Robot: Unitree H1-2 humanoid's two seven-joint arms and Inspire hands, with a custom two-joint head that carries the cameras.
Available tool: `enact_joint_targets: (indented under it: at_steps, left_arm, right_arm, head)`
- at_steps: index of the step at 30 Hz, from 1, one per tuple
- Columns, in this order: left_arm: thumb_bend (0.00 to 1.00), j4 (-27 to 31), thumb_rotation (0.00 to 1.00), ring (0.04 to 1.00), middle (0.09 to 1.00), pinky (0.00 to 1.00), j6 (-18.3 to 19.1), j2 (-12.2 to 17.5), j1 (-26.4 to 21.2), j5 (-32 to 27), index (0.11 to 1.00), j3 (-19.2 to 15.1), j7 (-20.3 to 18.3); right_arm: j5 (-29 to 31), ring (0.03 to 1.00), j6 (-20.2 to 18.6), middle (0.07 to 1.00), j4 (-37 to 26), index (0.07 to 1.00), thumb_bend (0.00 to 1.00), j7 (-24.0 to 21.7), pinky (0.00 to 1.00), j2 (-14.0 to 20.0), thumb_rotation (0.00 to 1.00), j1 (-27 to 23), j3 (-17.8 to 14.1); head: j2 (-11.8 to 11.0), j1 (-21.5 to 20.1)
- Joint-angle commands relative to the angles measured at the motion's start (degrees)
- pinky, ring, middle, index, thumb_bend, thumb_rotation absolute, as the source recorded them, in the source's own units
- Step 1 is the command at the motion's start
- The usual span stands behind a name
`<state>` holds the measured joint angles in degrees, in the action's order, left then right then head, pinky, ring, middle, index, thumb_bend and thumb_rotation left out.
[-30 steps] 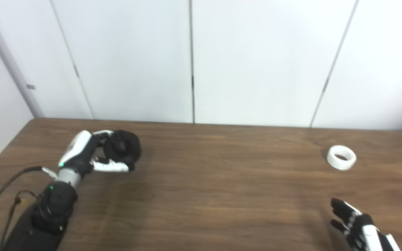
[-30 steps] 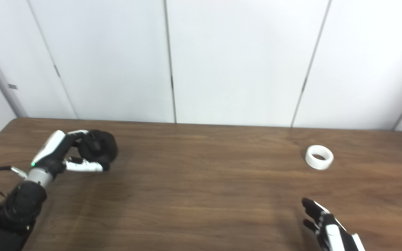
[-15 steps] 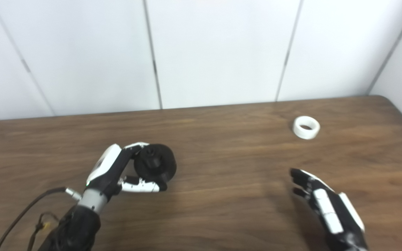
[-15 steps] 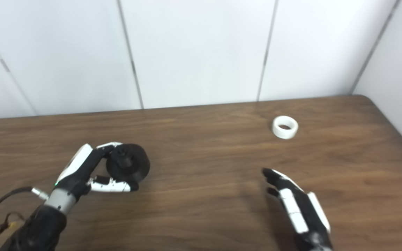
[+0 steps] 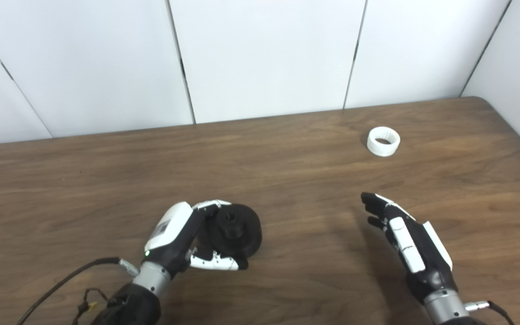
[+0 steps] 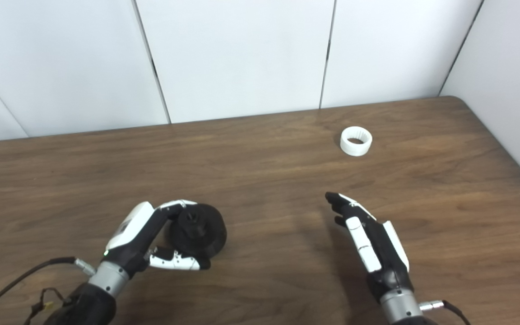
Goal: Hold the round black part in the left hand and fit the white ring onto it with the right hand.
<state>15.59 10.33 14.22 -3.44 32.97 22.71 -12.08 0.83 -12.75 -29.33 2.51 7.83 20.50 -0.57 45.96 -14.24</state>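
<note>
On table [image 5: 287,149]: left hand [image 5: 183,239] clamped on round black part [image 5: 237,229]; right hand [image 5: 406,239] empty, fingers extended; white ring [image 5: 383,141] far right.

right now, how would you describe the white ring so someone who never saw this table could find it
Start at the brown wooden table and look to its far right part, toward the white wall panels. The white ring lies there alone, beyond the open right hand. It is the only white loose piece, small and hollow.

Black round part [image 5: 235,230], white ring [image 5: 383,141], brown wood-grain table [image 5: 287,180], black-and-white hands, white wall panels [image 5: 260,54].
</note>
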Motion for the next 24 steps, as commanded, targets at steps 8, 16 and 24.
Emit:
enact_joint_targets:
  at_steps: [8,16,24]
  left_arm:
    - [0.51,1.0,0.06,0.881,0.823,0.77,-3.15,-3.25,3.15,3.15,0.487,1.79,2.11]
    - [0.51,-1.46,0.06,0.869,0.821,0.76,-5.72,-4.3,4.92,4.76,0.488,1.9,4.28]
    - [0.51,-2.01,0.06,0.878,0.811,0.99,-4.69,-4.72,6.42,10.41,0.489,3.12,4.36]
  right_arm:
    - [0.12,0.903,-1.28,0.86,-3.76,0.808,0.61,0.69,0.88,-1.96,0.97,-2.03,-0.55]
    - [1.81,0.912,-2.84,0.865,-5.32,0.822,0.58,-0.07,0.93,-0.75,0.98,-2.0,-1.57]
    - [3.05,0.912,-4.66,0.871,-6.36,0.828,0.6,-0.85,0.91,0.04,0.97,-2.39,-2.92]
  head:
    - [1.35,1.41]
    - [3.37,3.59]
    - [4.44,5.14]
